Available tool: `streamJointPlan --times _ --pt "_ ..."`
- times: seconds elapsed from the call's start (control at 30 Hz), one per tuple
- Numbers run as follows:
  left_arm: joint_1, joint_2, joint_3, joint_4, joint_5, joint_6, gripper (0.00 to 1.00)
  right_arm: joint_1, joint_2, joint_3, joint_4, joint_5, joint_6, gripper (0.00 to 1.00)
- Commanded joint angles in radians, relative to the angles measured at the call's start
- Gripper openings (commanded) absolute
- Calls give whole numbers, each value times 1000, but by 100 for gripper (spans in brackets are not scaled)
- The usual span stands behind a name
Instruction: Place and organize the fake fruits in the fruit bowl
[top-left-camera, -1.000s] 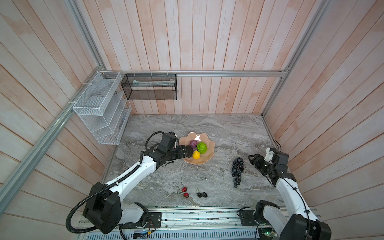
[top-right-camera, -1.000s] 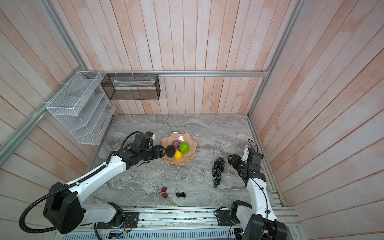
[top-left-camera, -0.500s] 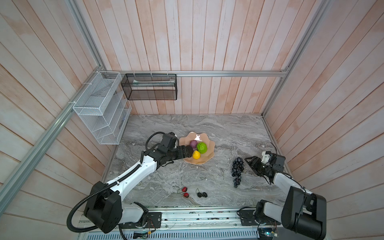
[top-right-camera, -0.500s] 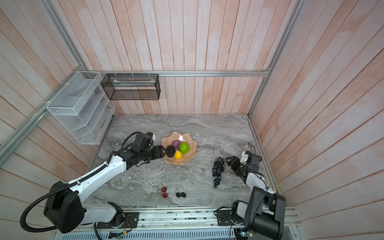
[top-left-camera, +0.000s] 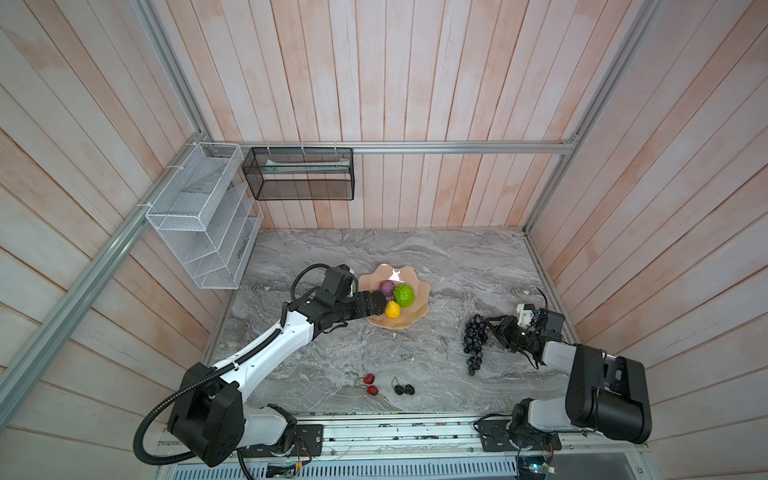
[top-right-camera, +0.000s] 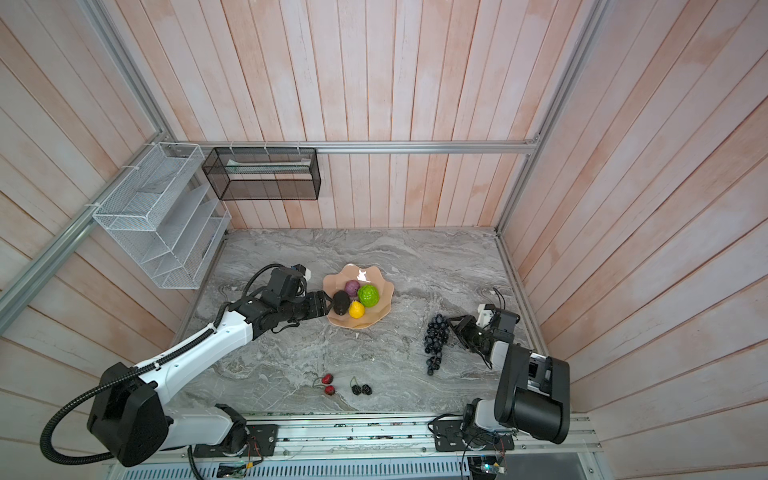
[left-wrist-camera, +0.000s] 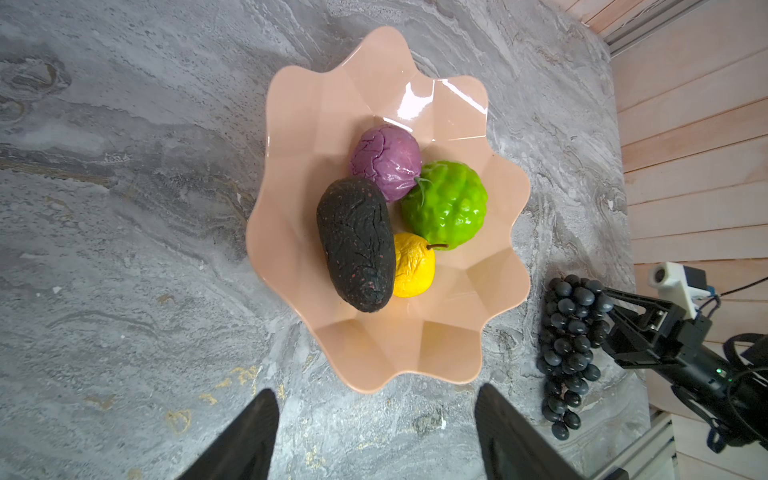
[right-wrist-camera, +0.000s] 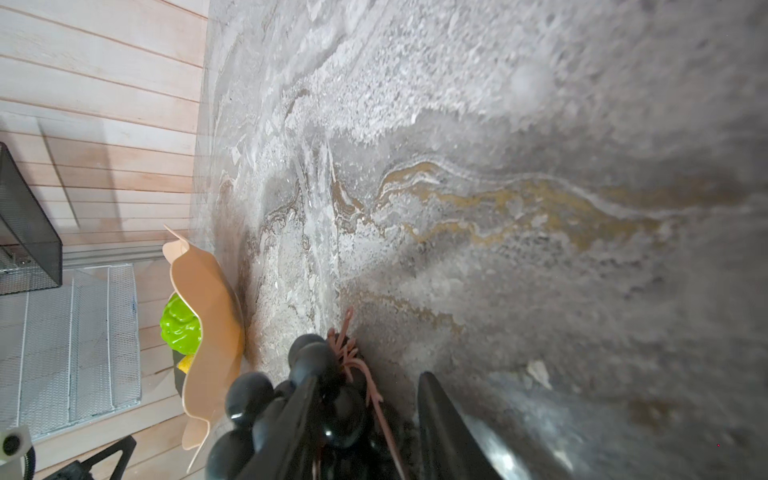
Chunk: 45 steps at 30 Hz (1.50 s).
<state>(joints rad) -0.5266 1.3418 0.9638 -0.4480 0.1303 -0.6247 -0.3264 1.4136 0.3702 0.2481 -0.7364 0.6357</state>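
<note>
The peach fruit bowl (top-left-camera: 409, 322) (left-wrist-camera: 316, 124) holds a dark avocado (left-wrist-camera: 356, 245) (top-right-camera: 340, 302), a purple fruit (top-left-camera: 387, 287), a bumpy green one (top-left-camera: 404, 295) and a yellow one (top-left-camera: 392, 309). My left gripper (left-wrist-camera: 376, 390) (top-right-camera: 326, 305) hovers at the bowl's left rim, open and empty. The dark grape bunch (top-left-camera: 475, 338) (right-wrist-camera: 307, 357) lies on the table to the right. My right gripper (top-left-camera: 492, 328) (right-wrist-camera: 369, 376) straddles its stem end with the jaws part closed; a gap shows beside one finger. A red pair (top-left-camera: 370, 384) and a black berry pair (top-left-camera: 404, 389) lie near the front edge.
A white wire rack (top-left-camera: 199, 220) hangs on the left wall. A black mesh basket (top-left-camera: 299, 174) hangs on the back wall. The right wall and its metal rail (top-left-camera: 552, 299) run close behind my right gripper.
My right arm has dropped low and reached left to the grape bunch, and its jaws have narrowed round the stem end. The left arm and the bowl's fruits have not moved.
</note>
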Motion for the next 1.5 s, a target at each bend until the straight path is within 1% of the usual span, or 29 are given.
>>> streamJointPlan --times 0.0,0.23,0.33,0.47,0.77,0.8,0.87,1.03,1.17,1.33,1.47 --pt "-3 3 -2 8 -6 2 77 -4 24 -19 82 -31 16 35" --pt "-3 -5 -7 2 -10 -5 77 -4 82 -13 143 -59 34 21" --pt "-3 -7 -7 1 -13 -4 77 -3 87 -13 151 -72 38 18" --pt "-3 -4 -4 -3 -14 -4 77 -4 59 -22 139 -76 40 13" --pt "-3 5 -2 3 -6 -6 77 -5 -27 -16 57 -76 -8 7" --pt "-3 6 -2 3 -6 -6 77 -5 -32 -17 57 -79 -3 6" --pt "-3 7 0 3 -6 -6 77 -5 -47 -12 54 -87 4 0" --pt "-3 6 0 4 -6 -9 77 -5 -118 14 -17 -70 -24 0" --pt "-3 13 4 5 -5 -9 77 -6 -195 10 -22 -66 10 0" --pt "-3 16 6 7 -3 -7 77 -3 -257 40 -76 -78 10 0" --pt "-3 16 4 10 -1 -12 77 20 -315 95 -186 -42 -41 0"
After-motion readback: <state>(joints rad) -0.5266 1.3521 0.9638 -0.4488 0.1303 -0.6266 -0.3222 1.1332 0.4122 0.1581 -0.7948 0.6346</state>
